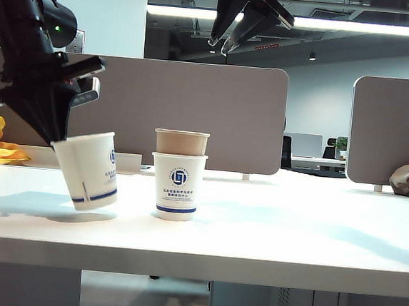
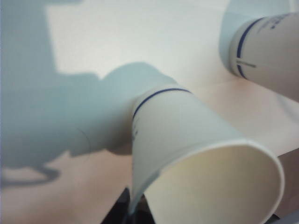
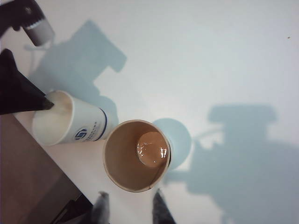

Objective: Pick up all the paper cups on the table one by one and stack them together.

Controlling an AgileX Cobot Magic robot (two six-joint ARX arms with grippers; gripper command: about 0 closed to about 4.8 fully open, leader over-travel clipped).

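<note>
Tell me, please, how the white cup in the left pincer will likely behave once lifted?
The white cup, pinched at its rim by the left pincer, already tilts, so it may swing. Its thin wall probably dents easily. It looks empty, likely light.

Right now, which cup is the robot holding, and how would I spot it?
Look at the left side of the white table. The left gripper is shut on the rim of a white cup with a blue band. Unlike the brown cup nested in the upright white one, it hangs tilted and alone.
</note>
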